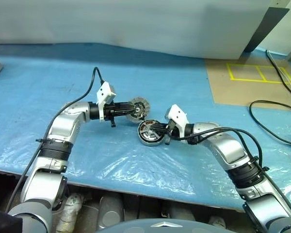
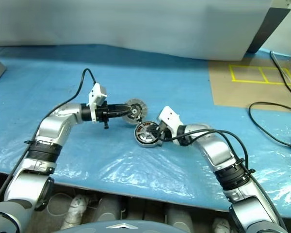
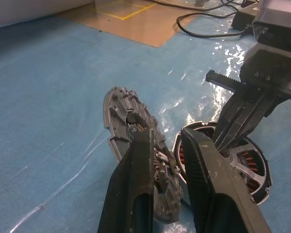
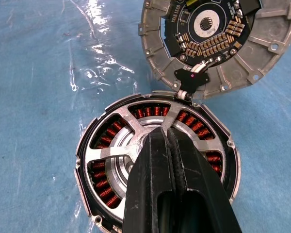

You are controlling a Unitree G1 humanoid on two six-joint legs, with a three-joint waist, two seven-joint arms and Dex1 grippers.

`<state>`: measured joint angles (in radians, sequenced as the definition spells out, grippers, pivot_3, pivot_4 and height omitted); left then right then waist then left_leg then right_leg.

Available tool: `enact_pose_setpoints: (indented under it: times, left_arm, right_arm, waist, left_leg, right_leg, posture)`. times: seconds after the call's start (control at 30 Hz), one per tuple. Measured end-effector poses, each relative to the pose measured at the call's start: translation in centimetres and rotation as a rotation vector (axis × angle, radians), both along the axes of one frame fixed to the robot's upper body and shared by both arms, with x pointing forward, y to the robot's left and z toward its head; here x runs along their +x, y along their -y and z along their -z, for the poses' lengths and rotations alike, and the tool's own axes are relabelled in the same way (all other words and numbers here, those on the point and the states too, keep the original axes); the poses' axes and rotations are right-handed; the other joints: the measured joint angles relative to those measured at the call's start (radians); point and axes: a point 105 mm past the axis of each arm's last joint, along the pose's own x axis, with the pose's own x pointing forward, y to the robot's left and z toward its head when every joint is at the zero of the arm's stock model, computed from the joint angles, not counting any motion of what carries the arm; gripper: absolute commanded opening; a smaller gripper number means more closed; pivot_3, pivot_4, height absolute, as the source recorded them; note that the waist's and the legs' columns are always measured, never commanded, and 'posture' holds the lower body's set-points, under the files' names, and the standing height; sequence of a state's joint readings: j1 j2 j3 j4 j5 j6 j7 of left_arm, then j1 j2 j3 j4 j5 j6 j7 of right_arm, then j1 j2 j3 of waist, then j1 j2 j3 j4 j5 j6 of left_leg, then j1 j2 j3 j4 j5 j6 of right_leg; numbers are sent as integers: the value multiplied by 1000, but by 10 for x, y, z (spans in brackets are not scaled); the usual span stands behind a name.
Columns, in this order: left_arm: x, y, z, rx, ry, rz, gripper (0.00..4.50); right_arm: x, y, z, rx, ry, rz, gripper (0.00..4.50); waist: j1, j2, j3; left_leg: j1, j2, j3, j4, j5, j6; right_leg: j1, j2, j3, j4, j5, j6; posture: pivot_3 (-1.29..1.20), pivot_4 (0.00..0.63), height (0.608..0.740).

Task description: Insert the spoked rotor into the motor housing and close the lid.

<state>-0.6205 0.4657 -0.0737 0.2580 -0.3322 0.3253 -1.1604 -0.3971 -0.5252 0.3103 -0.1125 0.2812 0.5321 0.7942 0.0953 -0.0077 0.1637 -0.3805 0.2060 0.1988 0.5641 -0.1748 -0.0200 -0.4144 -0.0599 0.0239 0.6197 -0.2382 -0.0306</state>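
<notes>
Two grippers meet mid-table over the blue plastic sheet [image 1: 136, 73]. Left gripper [image 1: 132, 110] is clamped on the ribbed grey round lid [image 1: 137, 108], held on edge just beside the silver-rimmed motor housing [image 4: 233, 160] with copper windings. Thin silvery spoked rotor [image 4: 117, 145] sits inside it — right gripper [image 1: 160, 131], fingers pressed together, rests on the hub.

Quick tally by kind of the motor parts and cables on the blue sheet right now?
Motor housing, copper windings showing: 1
Spoked rotor, seated in the housing: 1
Lid, held on edge by the left tool: 1
Loose black cable near the yellow tape: 1
Total: 4
</notes>
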Motion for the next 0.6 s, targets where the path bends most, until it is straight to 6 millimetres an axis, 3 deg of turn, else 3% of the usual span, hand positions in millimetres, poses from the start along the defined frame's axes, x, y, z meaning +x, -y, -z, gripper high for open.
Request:
enact_pose_setpoints:
  times: [0.33, 0.6]
  left_arm:
    - [0, -1, 3, -4, -15, -7, 946]
    - [-17, -2, -12, -66, -65, 94, 946]
  right_arm:
    - [-4, -3, -17, 231, -154, 25, 0]
    - [-9, -5, -13, 209, -180, 13, 0]
  waist:
    - [-1, 0, 0]
    - [-1, 0, 0]
  left_leg:
    - [-6, 0, 0, 0, 0, 0]
    - [-6, 0, 1, -1, 0, 0]
  right_leg:
    - [-6, 1, 0, 1, 0, 0]
    - [-7, 1, 0, 1, 0, 0]
  posture:
    - [0, 150, 740]
    - [0, 150, 740]
